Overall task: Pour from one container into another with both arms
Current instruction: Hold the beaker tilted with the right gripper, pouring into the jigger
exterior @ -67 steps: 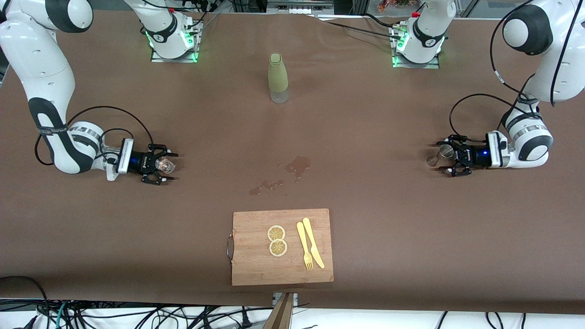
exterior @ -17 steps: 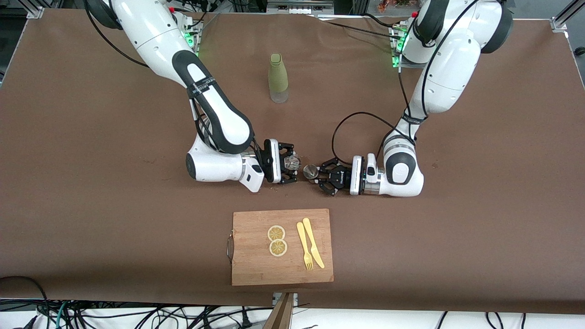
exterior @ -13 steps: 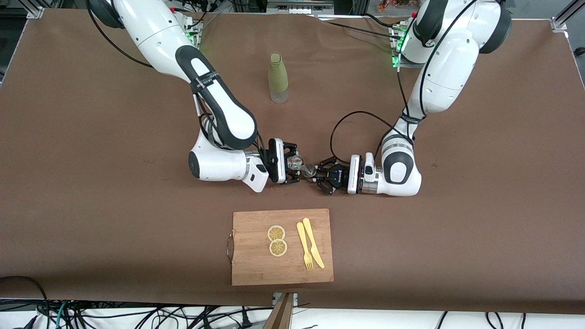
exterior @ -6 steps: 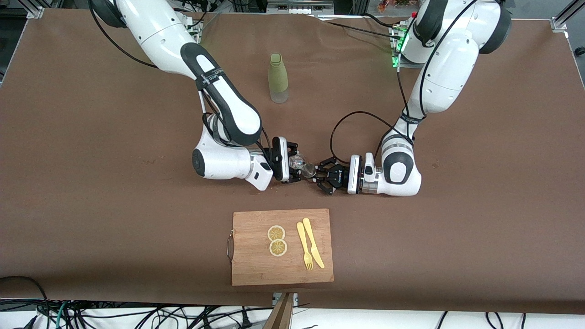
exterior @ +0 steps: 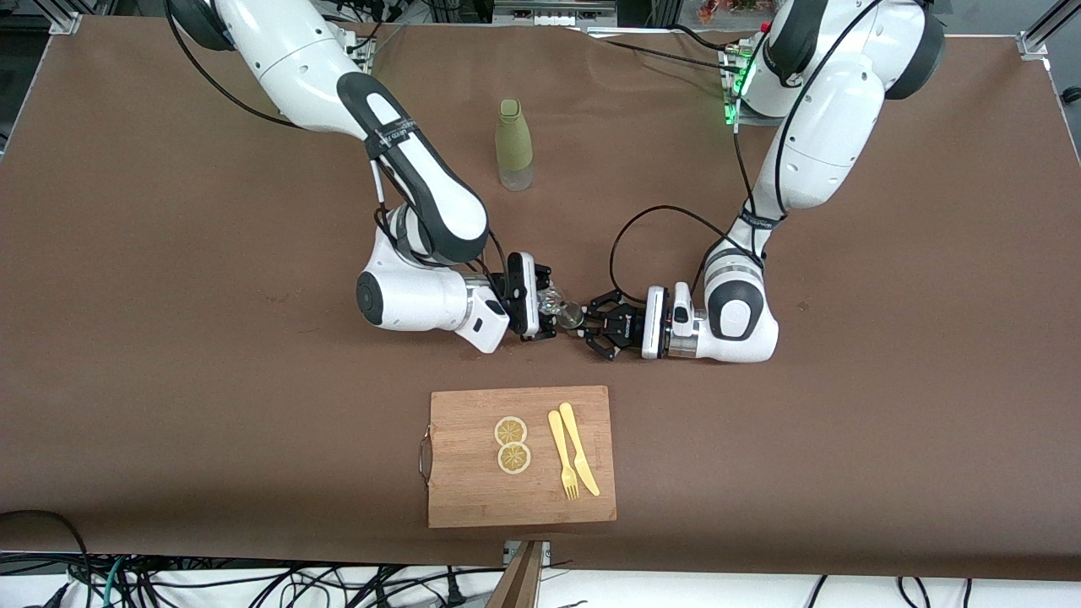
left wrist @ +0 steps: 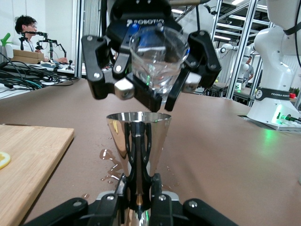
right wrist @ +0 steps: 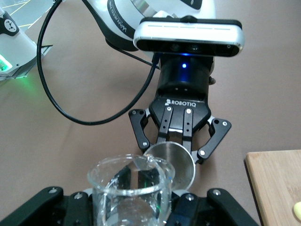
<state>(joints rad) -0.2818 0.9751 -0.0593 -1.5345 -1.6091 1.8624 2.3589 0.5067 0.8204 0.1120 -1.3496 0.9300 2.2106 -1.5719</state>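
Both arms are meeting over the middle of the brown table [exterior: 169, 380], above a small wet patch. The right gripper [exterior: 538, 306] is clenching a clear glass beaker [left wrist: 157, 59], tipping its lip over the metal cup [left wrist: 137, 141] that the left gripper [exterior: 601, 325] is grasping upright, rim just under the beaker. A wooden cutting board [exterior: 473, 494] with lemon slices [exterior: 512, 444], a yellow fork [exterior: 563, 466] and a knife [exterior: 579, 460] is lying nearer the front camera, and a green bottle [exterior: 513, 143] is standing between the bases.
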